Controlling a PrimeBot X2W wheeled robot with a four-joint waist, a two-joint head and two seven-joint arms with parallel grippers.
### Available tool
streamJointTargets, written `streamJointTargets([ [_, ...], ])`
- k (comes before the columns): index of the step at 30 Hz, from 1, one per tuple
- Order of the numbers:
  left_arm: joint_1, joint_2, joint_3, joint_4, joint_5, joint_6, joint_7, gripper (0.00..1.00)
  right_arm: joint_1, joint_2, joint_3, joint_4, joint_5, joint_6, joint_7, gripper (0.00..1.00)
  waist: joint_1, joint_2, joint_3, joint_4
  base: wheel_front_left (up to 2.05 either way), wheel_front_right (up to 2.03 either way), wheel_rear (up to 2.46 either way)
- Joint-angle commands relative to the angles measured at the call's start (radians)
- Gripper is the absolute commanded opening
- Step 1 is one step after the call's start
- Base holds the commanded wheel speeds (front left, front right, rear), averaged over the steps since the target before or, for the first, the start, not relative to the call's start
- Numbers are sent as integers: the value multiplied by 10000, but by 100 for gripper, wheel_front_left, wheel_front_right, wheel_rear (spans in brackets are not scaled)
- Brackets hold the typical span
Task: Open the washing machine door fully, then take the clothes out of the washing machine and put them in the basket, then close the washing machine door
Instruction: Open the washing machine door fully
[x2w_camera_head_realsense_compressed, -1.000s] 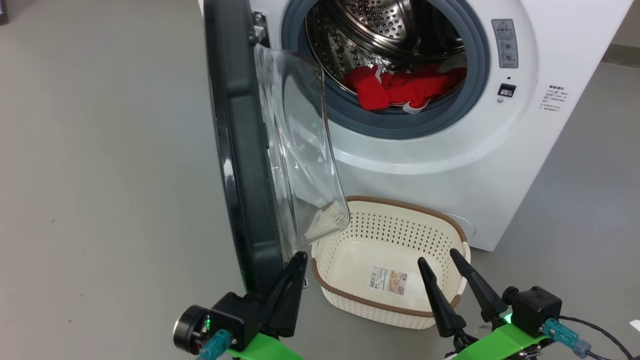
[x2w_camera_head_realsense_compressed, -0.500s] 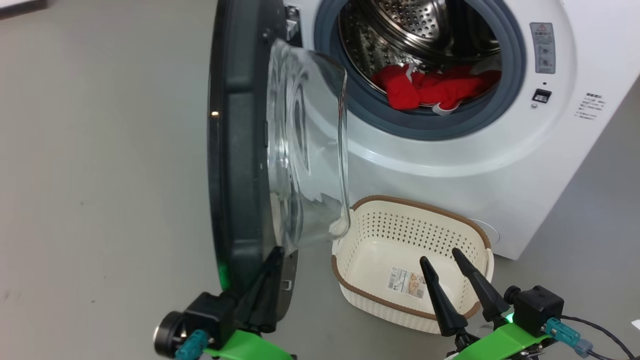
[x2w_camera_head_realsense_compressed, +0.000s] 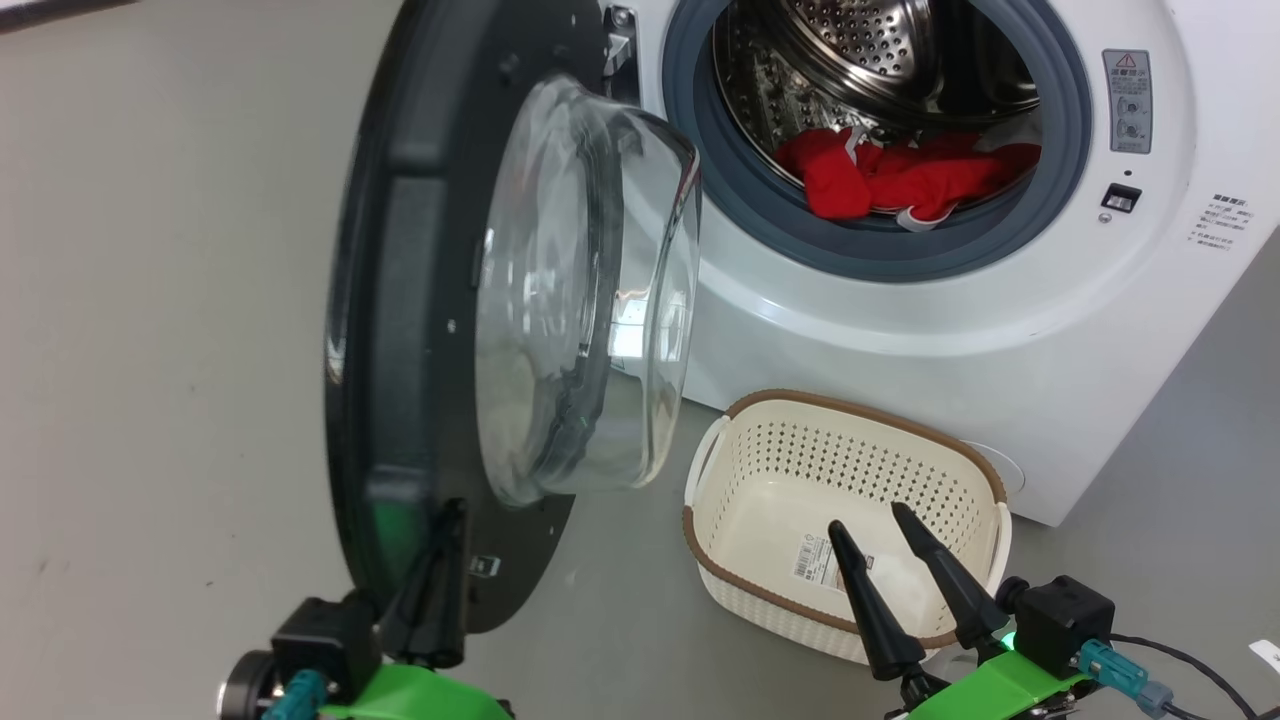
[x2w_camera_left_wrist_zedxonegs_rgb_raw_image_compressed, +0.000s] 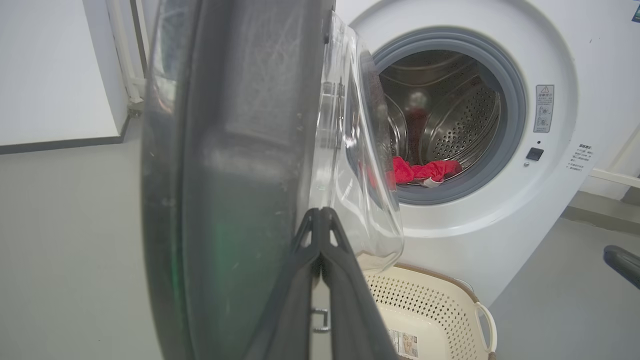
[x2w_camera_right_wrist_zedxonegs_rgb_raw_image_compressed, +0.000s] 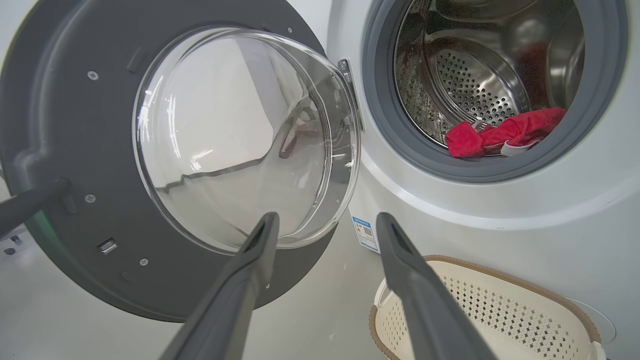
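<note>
**Door swinging wider, red load waiting in the drum**

The washing machine door (x2w_camera_head_realsense_compressed: 400, 300) is swinging further out than a second ago: it was standing nearly edge-on to the head camera, and now its dark inner face and the clear glass bowl (x2w_camera_head_realsense_compressed: 590, 300) are turning into view. The head camera is shifting too, so the washing machine (x2w_camera_head_realsense_compressed: 900, 330) is sliding towards 3 o'clock in that view. The left gripper (x2w_camera_head_realsense_compressed: 452, 515) is travelling with the door, moving towards 9 o'clock.

The steel drum (x2w_camera_head_realsense_compressed: 880, 50) is standing open inside its grey rubber ring (x2w_camera_head_realsense_compressed: 760, 210), and the clothes (x2w_camera_head_realsense_compressed: 900, 180) are lying bunched at the drum's 6 o'clock, spilling onto the ring's lip. The basket (x2w_camera_head_realsense_compressed: 850, 470) is sitting on the floor just in front of the machine, at 5 o'clock from the door, carrying nothing but the paper sticker (x2w_camera_head_realsense_compressed: 815, 555) on its bottom.

The left gripper is reaching up from 7 o'clock with its fingers pinched together, tips pressing against the door's inner face near the lower rim, not clamping it. The right gripper (x2w_camera_head_realsense_compressed: 868, 520) is hovering at 5 o'clock over the basket's near rim, fingers spread wide and holding nothing.
</note>
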Motion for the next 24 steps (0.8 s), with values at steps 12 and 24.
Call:
streamJointTargets([
  [12,-502,657,1622,293,-481,558,-523,0,-417,18,306,-136,-295,63,-65,100,0,0,224,10,0,0,0],
  [24,-1090,863,2587,1055,-1090,675,-900,0,-465,18,282,-87,-511,63,-65,100,0,0,460,53,0,0,0],
])
